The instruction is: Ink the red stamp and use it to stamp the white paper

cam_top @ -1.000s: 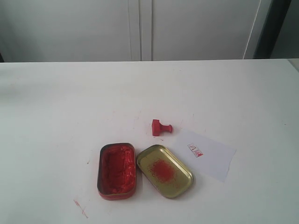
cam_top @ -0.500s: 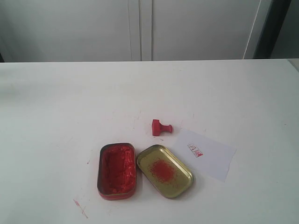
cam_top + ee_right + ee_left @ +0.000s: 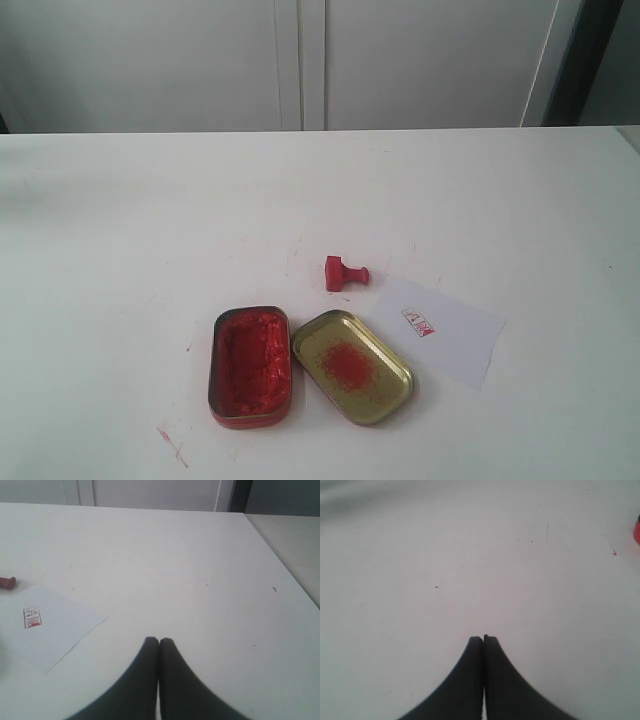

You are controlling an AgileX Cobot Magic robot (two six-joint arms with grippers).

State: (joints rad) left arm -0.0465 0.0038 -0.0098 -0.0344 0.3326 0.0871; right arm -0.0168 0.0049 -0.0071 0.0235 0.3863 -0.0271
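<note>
The red stamp point(image 3: 344, 273) lies on its side on the white table, knob pointing right. Just right of it and nearer the front rests the white paper point(image 3: 441, 330) with a small red mark; the right wrist view also shows the paper point(image 3: 47, 627) and the tip of the stamp's knob point(image 3: 7, 582). Neither arm appears in the exterior view. My left gripper point(image 3: 483, 638) is shut and empty over bare table. My right gripper point(image 3: 159, 640) is also shut and empty, a short way from the paper.
An open tin of red ink paste point(image 3: 250, 364) sits at the front, its gold lid point(image 3: 352, 365) with a red smear beside it on the right. The table's right edge point(image 3: 280, 560) runs near my right gripper. Cabinet doors stand behind the table.
</note>
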